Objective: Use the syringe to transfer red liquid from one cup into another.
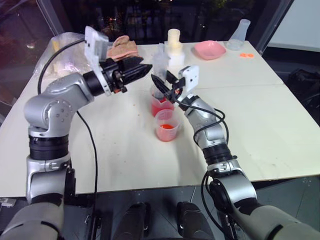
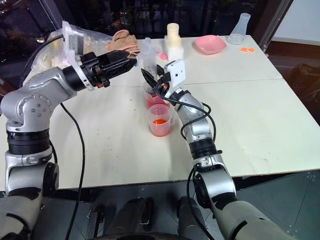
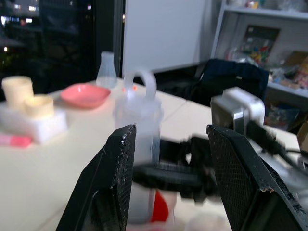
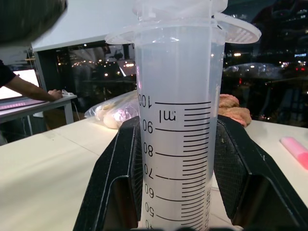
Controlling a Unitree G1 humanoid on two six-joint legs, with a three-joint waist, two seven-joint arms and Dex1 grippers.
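Landmark: the wider clear plastic measuring beaker with printed marks (image 1: 161, 102), standing mid-surface on the pale surface (image 1: 260, 125); all places below are given from it.
Smaller cup: a narrower plain-rimmed clear plastic cup (image 1: 166, 125) stands just beside the beaker on its near side, holding a shallow pool of red liquid (image 1: 166, 131).
Beaker contents: the same translucent red liquid fills its lower part, clearly more than in the cup.
Syringe: the large clear plastic syringe with a thick marked barrel and white plunger (image 4: 180, 120) stands upright in the beaker, its lower end down inside; the tip is hidden.
Right gripper (image 2: 152, 82): its black fingers (image 4: 122, 178) are clamped on the barrel from both sides, just above the beaker's rim.
Left gripper (image 1: 142, 70): hovers just to the left of the syringe's top, fingers (image 3: 118, 178) spread apart and holding nothing; the plunger's looped top (image 3: 139, 84) lies between them in the wrist view.
Handling: the syringe looks light and stiff, but its smooth barrel is probably slippery when wet; the barrel suits a steadying grip, the plunger head a pull.
Risk: both containers look light and could tip if nudged.
Beyond the beaker: a pink dish (image 1: 209, 49) and a clear flask (image 1: 240, 34) sit near the far edge.
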